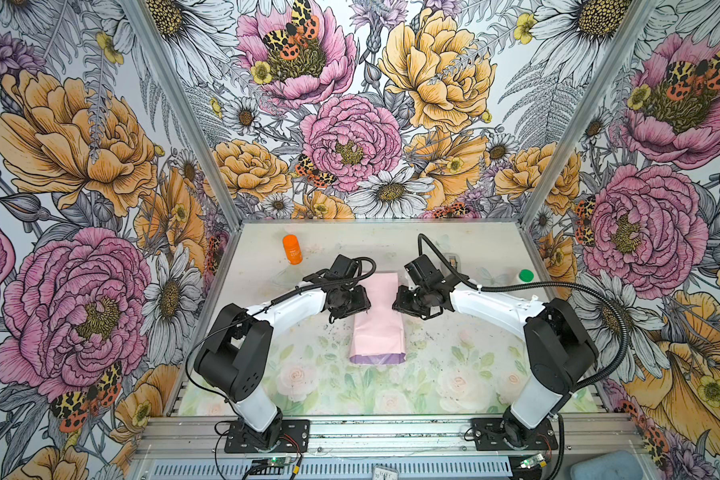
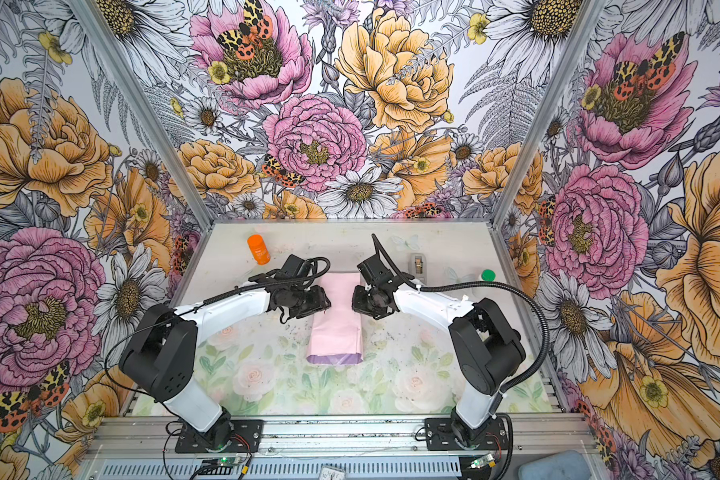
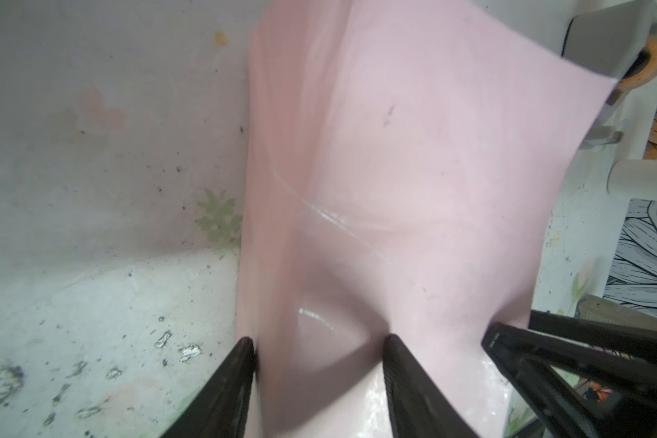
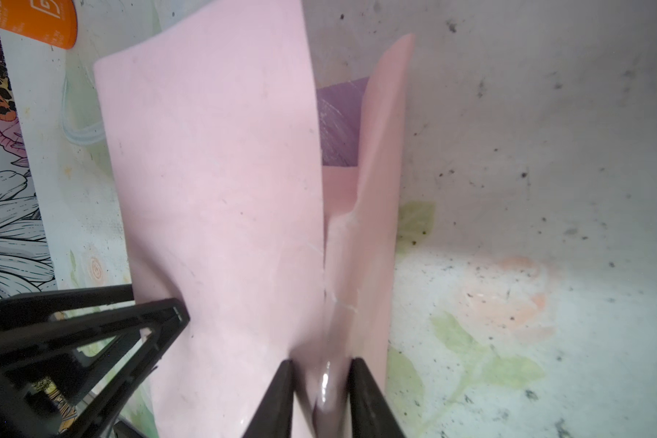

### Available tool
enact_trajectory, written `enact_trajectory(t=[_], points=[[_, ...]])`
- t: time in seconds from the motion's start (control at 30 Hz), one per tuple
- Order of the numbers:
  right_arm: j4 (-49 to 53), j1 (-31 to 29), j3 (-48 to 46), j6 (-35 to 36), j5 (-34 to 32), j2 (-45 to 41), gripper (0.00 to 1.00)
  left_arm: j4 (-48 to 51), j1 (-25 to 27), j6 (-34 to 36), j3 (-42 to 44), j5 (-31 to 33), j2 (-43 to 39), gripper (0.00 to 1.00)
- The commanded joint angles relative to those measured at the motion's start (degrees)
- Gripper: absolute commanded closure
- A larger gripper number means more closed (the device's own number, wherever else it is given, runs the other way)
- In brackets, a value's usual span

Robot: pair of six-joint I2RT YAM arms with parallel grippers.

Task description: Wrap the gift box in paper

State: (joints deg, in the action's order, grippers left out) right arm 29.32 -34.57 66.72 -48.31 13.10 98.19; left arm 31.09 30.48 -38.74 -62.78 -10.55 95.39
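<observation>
The paper (image 1: 378, 332) (image 2: 336, 332) lies mid-table folded into a long bundle, pale pink side out, with lilac showing at its near end. The gift box is hidden inside it. My left gripper (image 1: 364, 305) (image 2: 326, 303) presses on the bundle's left side. In the left wrist view its fingers (image 3: 243, 364) clamp a wide fold of the paper (image 3: 414, 170). My right gripper (image 1: 398, 302) (image 2: 356, 301) is at the bundle's right side. In the right wrist view its fingers (image 4: 361, 383) pinch a narrow raised ridge of the paper (image 4: 220, 189).
An orange bottle (image 1: 292, 249) (image 2: 258, 249) stands at the back left. A grey tape dispenser (image 2: 419, 264) and a green-capped bottle (image 1: 526, 275) (image 2: 488, 275) sit at the back right. Floral walls enclose the table on three sides.
</observation>
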Motion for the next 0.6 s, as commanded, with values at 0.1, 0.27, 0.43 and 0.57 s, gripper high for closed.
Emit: enact_trajectory(t=[0.1, 0.27, 0.43, 0.57], points=[[1.3, 0.2, 0.9, 0.9, -3.7, 1.0, 0.75, 0.0, -1.3, 1.6, -1.7, 3.2, -3.1, 0.43], [1.2, 0.0, 0.1, 0.5, -3.5, -0.2, 0.76, -1.3, -1.9, 3.3, 0.4, 1.2, -10.7, 0.38], [0.5, -0.1, -1.1, 0.2, -3.1, -0.8, 0.76, -7.6, -3.0, 3.4, 5.1, -5.4, -16.5, 0.35], [-0.7, -0.1, -1.7, -0.1, -2.1, -0.7, 0.76, -11.7, -1.8, 4.5, 6.4, -8.8, -17.1, 0.36]])
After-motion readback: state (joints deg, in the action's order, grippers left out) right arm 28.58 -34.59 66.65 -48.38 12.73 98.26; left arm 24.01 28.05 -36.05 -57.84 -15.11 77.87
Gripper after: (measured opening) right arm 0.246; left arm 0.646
